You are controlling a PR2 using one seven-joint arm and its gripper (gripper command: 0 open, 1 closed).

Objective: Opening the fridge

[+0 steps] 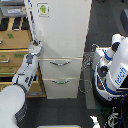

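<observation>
Tool (pixel 35 47) at fridge's (pixel 62 30) left edge

Dark floor before the fridge (pixel 59 45) lies open; wooden cabinet (pixel 12 55) and robot body (pixel 112 70) flank it.

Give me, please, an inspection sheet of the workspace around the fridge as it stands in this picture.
Surface: dark floor, no table seen.
Job's things: white fridge, upper door looks shut, green-figure sticker near its top; two lower drawers with silver handles, shut.
Clutter: tan wooden cabinet on the exterior view's left.
Grippers: gripper at the fridge's left edge; too blurred to tell whether open or shut.
Cables: pale cables between the fridge and a white-and-blue robot body.
Surroundings: grey and black items at upper left, a pale cable coil at lower right.
</observation>
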